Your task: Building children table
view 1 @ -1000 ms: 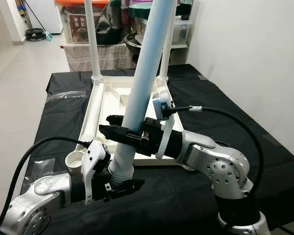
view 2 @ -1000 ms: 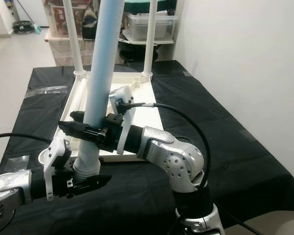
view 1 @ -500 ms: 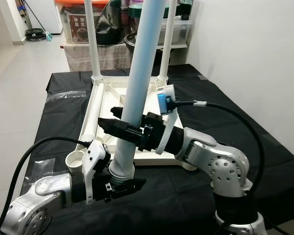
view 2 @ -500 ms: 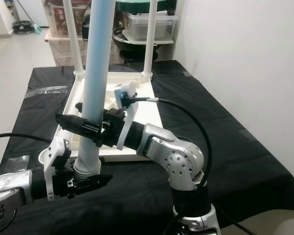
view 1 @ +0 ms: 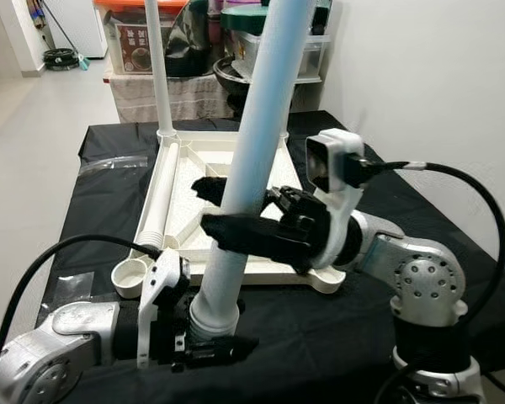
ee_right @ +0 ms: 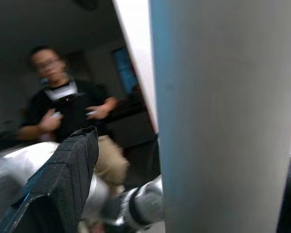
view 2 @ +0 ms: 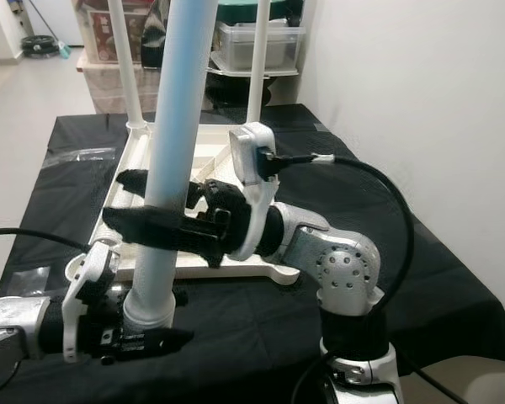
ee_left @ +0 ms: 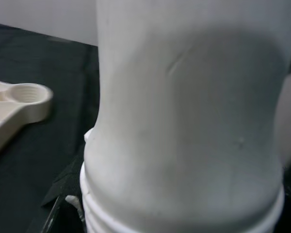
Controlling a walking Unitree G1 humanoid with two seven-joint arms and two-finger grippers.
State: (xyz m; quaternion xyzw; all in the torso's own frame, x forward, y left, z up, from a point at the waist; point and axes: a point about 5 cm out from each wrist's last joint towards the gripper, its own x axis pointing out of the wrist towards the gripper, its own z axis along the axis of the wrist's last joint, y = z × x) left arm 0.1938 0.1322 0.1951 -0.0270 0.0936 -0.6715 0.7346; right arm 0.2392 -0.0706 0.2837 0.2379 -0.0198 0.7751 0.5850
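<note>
**Leg in the left pincer, its threaded end short of the empty socket**

Beyond both my grippers lies the black-covered table [view 1: 109,194], and on it the upturned white tabletop [view 1: 181,181], past my right gripper and ahead of my left. Two thin legs already stand in its far corners.

The pale blue leg [view 1: 257,143] is mine to place. Its long axis runs nearly upright, leaning a little to my right at the top. My right gripper [view 1: 227,209] is open around its middle, one finger on either side. My left gripper [view 1: 204,349] is clamped at the ribbed threaded end, just above the cloth.

The empty near-left socket [view 1: 131,273] sits just ahead and to the left of my left gripper, so that arm is nearer (the right one is mostly there to steady, I judge). The threaded end must shift that way, upright, before it turns in.
</note>
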